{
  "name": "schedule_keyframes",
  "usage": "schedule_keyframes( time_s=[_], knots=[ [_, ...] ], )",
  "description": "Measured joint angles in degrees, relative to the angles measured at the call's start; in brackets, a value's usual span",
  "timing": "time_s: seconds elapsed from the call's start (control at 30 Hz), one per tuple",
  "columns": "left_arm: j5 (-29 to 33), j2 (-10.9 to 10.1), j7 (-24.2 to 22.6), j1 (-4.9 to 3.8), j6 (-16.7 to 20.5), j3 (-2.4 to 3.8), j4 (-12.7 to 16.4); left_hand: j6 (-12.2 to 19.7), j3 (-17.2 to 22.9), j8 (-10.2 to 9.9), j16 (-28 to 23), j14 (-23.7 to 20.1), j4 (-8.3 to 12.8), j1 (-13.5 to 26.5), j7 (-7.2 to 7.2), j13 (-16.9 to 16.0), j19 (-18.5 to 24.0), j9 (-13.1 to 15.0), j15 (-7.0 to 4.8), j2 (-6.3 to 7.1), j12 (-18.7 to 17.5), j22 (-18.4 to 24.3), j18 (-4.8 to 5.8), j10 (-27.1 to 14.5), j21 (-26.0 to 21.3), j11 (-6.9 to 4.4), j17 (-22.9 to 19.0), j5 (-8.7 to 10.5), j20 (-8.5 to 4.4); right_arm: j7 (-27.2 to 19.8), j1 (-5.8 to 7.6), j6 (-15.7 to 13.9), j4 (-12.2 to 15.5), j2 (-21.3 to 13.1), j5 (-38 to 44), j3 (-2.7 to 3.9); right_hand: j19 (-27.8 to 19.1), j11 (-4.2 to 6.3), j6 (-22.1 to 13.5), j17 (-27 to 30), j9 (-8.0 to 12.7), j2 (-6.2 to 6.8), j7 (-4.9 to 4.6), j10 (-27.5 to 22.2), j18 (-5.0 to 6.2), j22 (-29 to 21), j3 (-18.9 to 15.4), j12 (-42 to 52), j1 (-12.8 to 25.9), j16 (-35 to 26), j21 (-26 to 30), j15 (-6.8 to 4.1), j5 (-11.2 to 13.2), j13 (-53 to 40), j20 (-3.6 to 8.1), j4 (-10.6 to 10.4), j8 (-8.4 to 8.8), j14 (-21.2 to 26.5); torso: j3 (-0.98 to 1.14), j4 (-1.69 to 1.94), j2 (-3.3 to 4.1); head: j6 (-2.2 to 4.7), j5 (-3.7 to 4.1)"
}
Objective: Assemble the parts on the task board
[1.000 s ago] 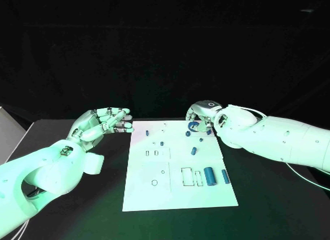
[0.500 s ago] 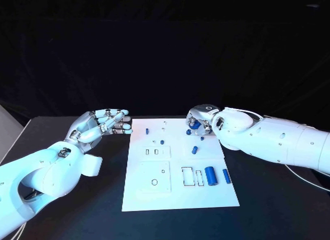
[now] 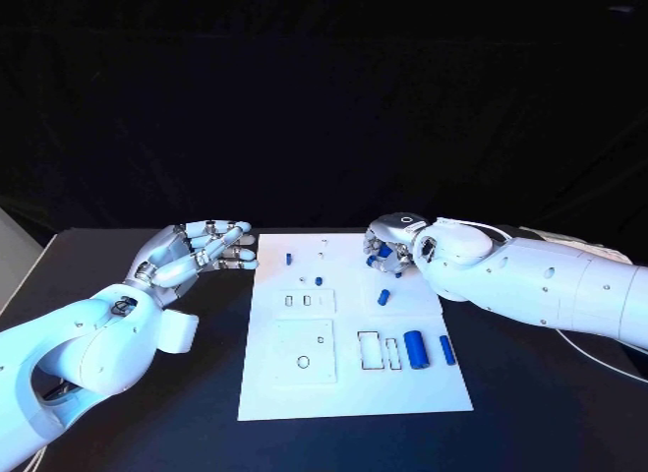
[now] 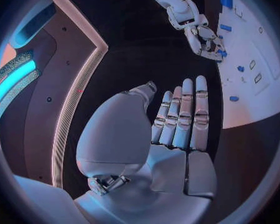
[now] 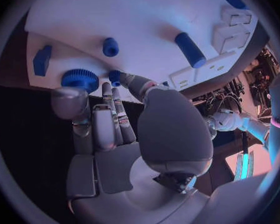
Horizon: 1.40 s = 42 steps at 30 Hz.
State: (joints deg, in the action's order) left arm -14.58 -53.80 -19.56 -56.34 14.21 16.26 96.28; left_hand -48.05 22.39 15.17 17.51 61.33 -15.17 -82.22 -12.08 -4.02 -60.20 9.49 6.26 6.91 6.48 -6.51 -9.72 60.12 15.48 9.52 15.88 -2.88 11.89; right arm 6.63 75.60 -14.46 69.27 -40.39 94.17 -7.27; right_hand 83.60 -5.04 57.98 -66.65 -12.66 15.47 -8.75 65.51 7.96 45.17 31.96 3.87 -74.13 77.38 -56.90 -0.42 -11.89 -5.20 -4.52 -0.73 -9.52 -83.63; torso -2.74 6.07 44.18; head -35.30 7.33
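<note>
At the far right corner of the white task board (image 3: 349, 334), about one o'clock from its centre, the right hand (image 3: 391, 242) has its fingertips down at a small blue part beside a blue toothed gear (image 5: 79, 79), though I cannot tell whether it grips. Off the board's nine o'clock edge, over the black worktop (image 3: 153, 413), the left hand (image 3: 196, 251) hangs empty, fingers loosely extended together. Two blue cylinders (image 3: 416, 349) lie on the board at four o'clock.

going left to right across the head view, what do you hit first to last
left hand → small blue peg near the board's left edge → blue peg in the board's middle → thick blue cylinder → slimmer blue cylinder
</note>
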Motion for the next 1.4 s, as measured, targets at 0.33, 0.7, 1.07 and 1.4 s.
schedule_keyframes(
  time_s=[0.33,0.7,1.07,1.4],
  knots=[
    [-0.1,-0.2,0.2,0.0,-0.1,0.01,0.0,0.0,0.0,0.0,0.0,0.0,0.0,0.0,0.0,0.0,0.0,0.0,0.0,0.0,-0.2,0.0,0.0,0.0,0.0,0.0,0.1,0.0,0.0,0.0,0.08,-0.3,0.0,0.1,0.0,0.07,0.0,0.13,1.0,-0.5,-0.6,-0.8,0.34,1.4,-0.87,2.5,1.4,0.0,-0.3,0.8,-2.3,0.0,-0.5,-0.6,0.0,-0.9,-0.45,0.0,-0.04,0.04,0.71,0.38,0.05],
    [-0.2,-0.2,0.6,0.0,-0.2,0.02,-0.3,0.0,0.0,0.0,0.0,0.0,0.0,0.0,0.0,0.1,0.0,0.0,0.0,0.0,-0.2,0.0,0.0,0.0,0.0,0.0,0.2,0.0,0.0,0.0,0.1,-2.4,0.8,-0.2,0.0,0.1,0.4,0.3,4.7,-1.0,-3.1,-2.9,1.6,5.1,-1.8,11.3,4.8,0.8,-2.1,1.8,-9.1,-0.82,0.3,-1.6,0.43,0.7,-3.35,-0.4,-0.1,0.11,1.21,0.57,0.12],
    [-0.2,-0.2,0.8,0.01,-0.3,0.02,-0.6,0.0,0.3,0.0,0.0,0.0,0.0,0.0,0.0,0.1,0.0,0.0,0.0,0.0,-0.5,0.0,0.01,0.0,0.2,0.0,0.3,0.0,0.0,0.7,0.02,-6.9,3.3,-0.4,0.4,0.79,0.4,0.07,4.8,-1.6,-4.1,-3.12,1.72,5.3,-1.8,13.0,5.4,1.1,-2.3,2.4,-10.2,-1.23,0.3,-1.6,0.84,1.7,-4.0,-0.4,-0.21,0.21,1.49,1.12,-0.02],
    [-0.3,-0.3,0.9,0.02,-0.3,0.02,-0.8,0.0,0.5,0.0,0.0,0.0,0.2,0.0,0.0,0.0,0.0,-0.1,0.0,0.0,-0.5,0.0,0.01,0.0,0.2,0.0,0.4,0.0,0.0,3.0,0.76,-12.7,2.5,2.9,1.5,1.41,0.4,0.07,4.8,-1.8,-4.4,-3.12,1.72,5.3,-1.8,13.8,5.6,1.1,-2.3,2.6,-11.0,-1.23,0.3,-1.6,0.83,1.8,-4.0,-0.4,-0.29,0.18,1.81,1.73,0.04]
  ],
)
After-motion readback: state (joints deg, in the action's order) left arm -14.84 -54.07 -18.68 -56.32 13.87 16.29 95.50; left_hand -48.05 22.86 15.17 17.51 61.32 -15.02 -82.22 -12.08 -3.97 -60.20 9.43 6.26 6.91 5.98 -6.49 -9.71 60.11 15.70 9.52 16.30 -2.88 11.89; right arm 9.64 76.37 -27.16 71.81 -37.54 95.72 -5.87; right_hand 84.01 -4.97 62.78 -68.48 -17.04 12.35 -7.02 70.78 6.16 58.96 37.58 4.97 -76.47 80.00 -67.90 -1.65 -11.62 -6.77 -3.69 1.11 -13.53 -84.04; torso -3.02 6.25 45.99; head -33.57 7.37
